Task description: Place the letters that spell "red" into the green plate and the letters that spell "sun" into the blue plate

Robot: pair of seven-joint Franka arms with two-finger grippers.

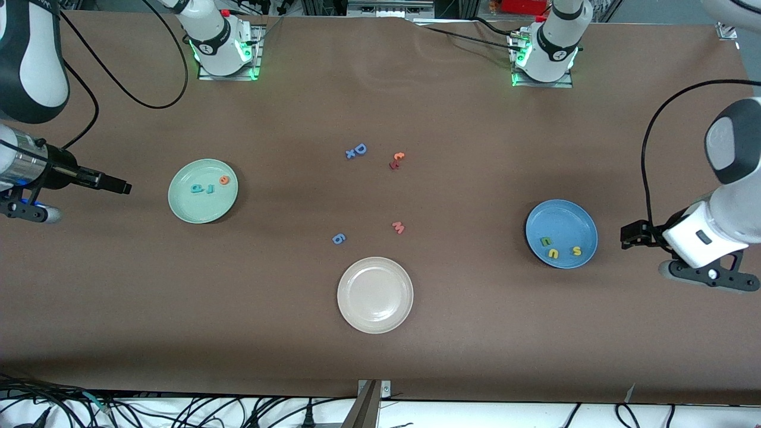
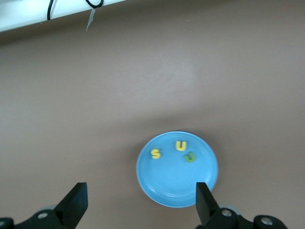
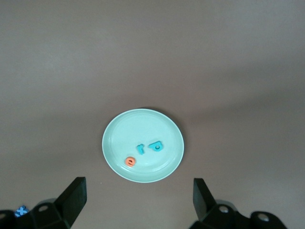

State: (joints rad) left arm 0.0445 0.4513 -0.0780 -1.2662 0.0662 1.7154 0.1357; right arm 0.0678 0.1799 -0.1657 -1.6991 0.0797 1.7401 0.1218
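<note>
The green plate (image 1: 203, 205) (image 3: 138, 126) holds an orange "e" (image 1: 224, 179) (image 3: 129, 161), a teal "r" (image 1: 209, 188) (image 3: 140, 148) and a teal "d" (image 1: 196, 189) (image 3: 157, 146). In the blue plate (image 1: 559, 220) (image 2: 176, 179) lie a yellow "s" (image 1: 576, 251) (image 2: 155, 154), a yellow "u" (image 1: 553, 254) (image 2: 180, 146) and a green "n" (image 1: 545, 241) (image 2: 190, 156). My right gripper (image 1: 122, 186) (image 3: 138, 184) hangs open and empty over bare table beside the green plate, toward the right arm's end. My left gripper (image 1: 630, 233) (image 2: 141, 191) is open and empty beside the blue plate, toward the left arm's end.
A beige plate (image 1: 375, 294) sits mid-table, nearest the front camera. Loose letters lie between the plates: a blue "D" with a small x (image 1: 357, 151), a red and orange pair (image 1: 396, 160), a pink "w" (image 1: 398, 227) and a small blue piece (image 1: 338, 239).
</note>
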